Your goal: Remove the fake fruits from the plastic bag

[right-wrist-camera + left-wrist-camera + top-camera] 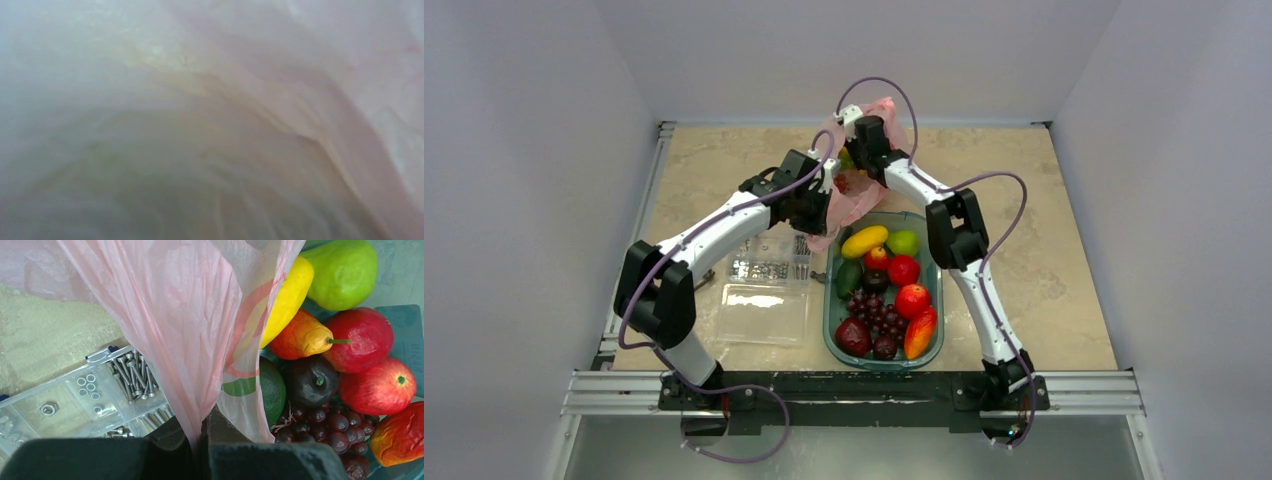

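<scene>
The pink plastic bag [856,200] hangs lifted behind the green tray [941,290]. My left gripper [202,440] is shut on a gathered fold of the plastic bag [190,315]. My right arm [871,140] reaches down into the bag's mouth, and its fingers are hidden inside. The right wrist view shows only blurred pink plastic [250,100]. Faint green and red shapes [848,170] show through the bag. Fake fruits lie in the tray: a yellow fruit [864,241], a red apple [912,300], an orange-red mango [920,333] and a dark plum [311,382].
A clear compartment box of screws and nuts [769,260] sits left of the tray, with a clear lid [764,312] in front of it. Dark purple grapes [879,312] and a green apple [903,242] also lie in the tray. White walls enclose the table.
</scene>
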Controlling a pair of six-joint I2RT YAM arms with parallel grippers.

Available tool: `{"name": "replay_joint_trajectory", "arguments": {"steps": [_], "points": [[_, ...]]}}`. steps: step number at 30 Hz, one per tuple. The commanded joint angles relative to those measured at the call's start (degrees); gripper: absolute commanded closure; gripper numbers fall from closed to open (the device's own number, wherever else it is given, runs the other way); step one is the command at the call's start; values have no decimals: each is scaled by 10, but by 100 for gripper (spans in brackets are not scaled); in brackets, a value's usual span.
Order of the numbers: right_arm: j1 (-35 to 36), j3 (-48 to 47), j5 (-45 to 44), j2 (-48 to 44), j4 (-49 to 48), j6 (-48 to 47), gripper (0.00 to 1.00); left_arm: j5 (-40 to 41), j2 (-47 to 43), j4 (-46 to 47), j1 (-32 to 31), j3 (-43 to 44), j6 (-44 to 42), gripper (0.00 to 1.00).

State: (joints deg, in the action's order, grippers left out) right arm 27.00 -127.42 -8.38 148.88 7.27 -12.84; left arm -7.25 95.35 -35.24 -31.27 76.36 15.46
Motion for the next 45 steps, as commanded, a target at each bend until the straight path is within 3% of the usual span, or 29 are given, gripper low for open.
{"name": "replay_joint_trajectory", "arguments": {"steps": [1, 5, 13, 16, 20, 27, 36, 40, 45], "points": [[1, 21, -5, -74, -1, 9, 92, -8, -1, 7, -2, 9, 6, 100], [5, 61, -4, -122, 12, 25, 100, -2, -5, 8, -2, 9, 5, 100], [9, 179, 19, -218, 6, 61, 100, 1, -21, 13, -2, 5, 3, 100], [9, 176, 14, -207, -14, 52, 84, -1, -27, 13, -2, 4, 4, 100], [8, 118, 14, -147, 6, 28, 72, 0, -32, 14, -2, 4, 2, 100], [8, 76, 27, -91, -24, -3, 42, -9, -26, 14, -2, 8, 2, 100], [8, 33, -4, -36, -53, -73, 22, -35, -18, 15, -3, 9, 8, 100], [8, 9, 22, -12, -64, -83, 25, -46, -19, 18, -2, 8, 13, 100], [4, -16, 62, 15, -70, -81, 44, -49, -19, 19, -3, 8, 13, 100]]}}
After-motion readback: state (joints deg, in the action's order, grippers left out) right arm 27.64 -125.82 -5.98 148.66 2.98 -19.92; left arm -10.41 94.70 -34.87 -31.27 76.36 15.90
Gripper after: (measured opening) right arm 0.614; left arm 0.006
